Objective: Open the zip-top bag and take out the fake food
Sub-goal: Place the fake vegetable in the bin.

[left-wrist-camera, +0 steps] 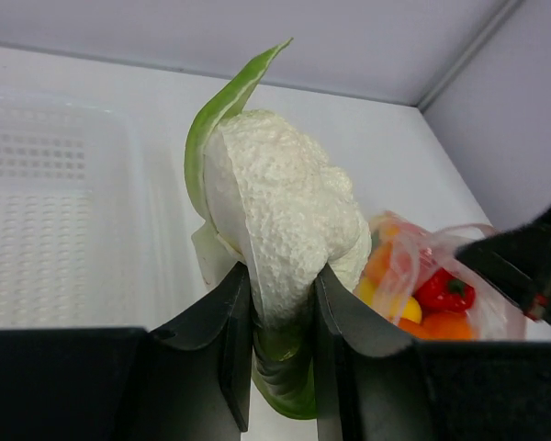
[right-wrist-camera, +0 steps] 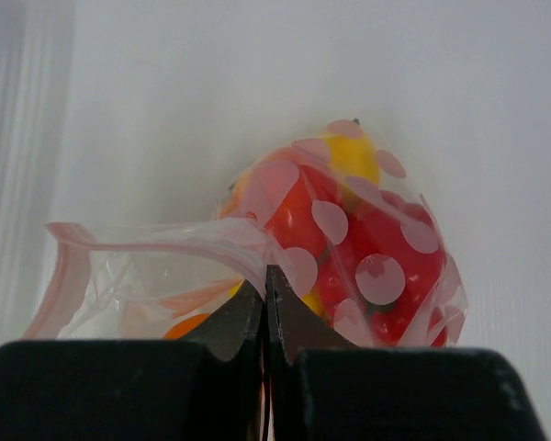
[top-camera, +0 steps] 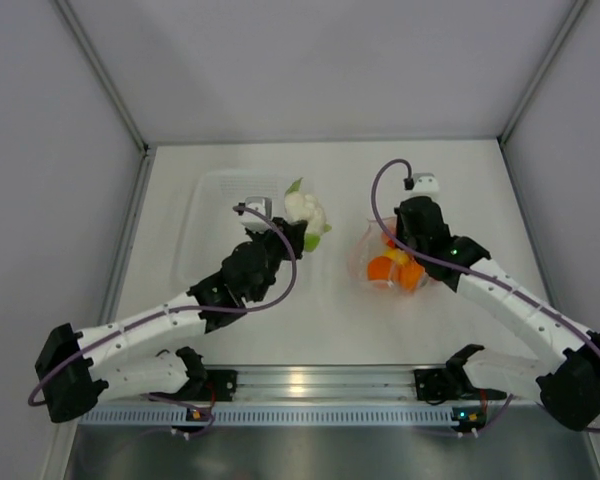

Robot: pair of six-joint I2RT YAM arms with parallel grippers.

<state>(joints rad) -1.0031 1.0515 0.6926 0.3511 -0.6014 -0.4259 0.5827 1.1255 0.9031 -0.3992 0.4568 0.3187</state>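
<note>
My left gripper (left-wrist-camera: 280,303) is shut on the white cauliflower (left-wrist-camera: 285,207) with green leaves and holds it in the air between the tray and the bag; it also shows in the top view (top-camera: 307,210). The clear zip-top bag (top-camera: 388,262) with pink dots lies right of centre, its mouth open, with oranges, lemons and red pieces inside (right-wrist-camera: 349,239). My right gripper (right-wrist-camera: 266,285) is shut on the bag's pink zip edge (right-wrist-camera: 165,234). In the top view the right gripper (top-camera: 408,245) sits at the bag's right side.
A rigid clear rectangular tray (top-camera: 220,195) stands at the back left, just left of the cauliflower; its ribbed floor shows in the left wrist view (left-wrist-camera: 55,230). White walls enclose the table on three sides.
</note>
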